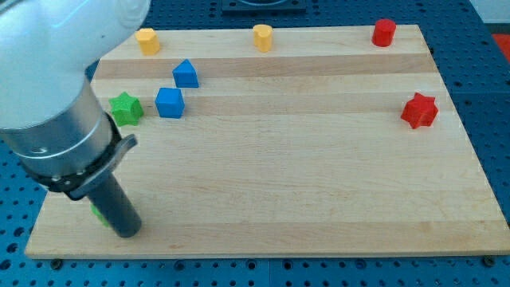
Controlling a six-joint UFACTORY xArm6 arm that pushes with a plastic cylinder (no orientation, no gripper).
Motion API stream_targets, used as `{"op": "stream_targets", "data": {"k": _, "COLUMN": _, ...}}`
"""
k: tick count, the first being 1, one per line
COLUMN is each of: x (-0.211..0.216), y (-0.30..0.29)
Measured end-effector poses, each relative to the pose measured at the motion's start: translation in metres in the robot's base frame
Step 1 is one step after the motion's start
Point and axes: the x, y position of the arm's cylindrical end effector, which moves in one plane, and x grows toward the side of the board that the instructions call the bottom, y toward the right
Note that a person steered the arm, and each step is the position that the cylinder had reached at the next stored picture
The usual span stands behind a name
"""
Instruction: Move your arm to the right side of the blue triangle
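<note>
**Tip low on the board, blue triangle far up**

Camera view: my tip [127, 233] rests near the board's [319, 199] lower-left corner; there are no jaws to open or close. A scrap of green peeks beside the rod, perhaps another block. The blue triangle [186, 73] sits at about one o'clock from the tip, well apart, above the blue cube [170, 102]. I judge a curving path rightward, then up, avoids that cube and the green star [126, 108].

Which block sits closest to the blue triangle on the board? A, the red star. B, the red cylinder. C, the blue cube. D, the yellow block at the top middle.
C: the blue cube sits just below the blue triangle, to its left in the view, nearer than any other block.
</note>
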Motion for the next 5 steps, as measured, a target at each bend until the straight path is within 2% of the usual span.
{"op": "stream_targets", "data": {"k": 2, "x": 0.001, "y": -0.008}}
{"op": "stream_targets", "data": {"k": 4, "x": 0.007, "y": 0.070}}
{"op": "stream_targets", "data": {"k": 5, "x": -0.012, "y": 0.095}}
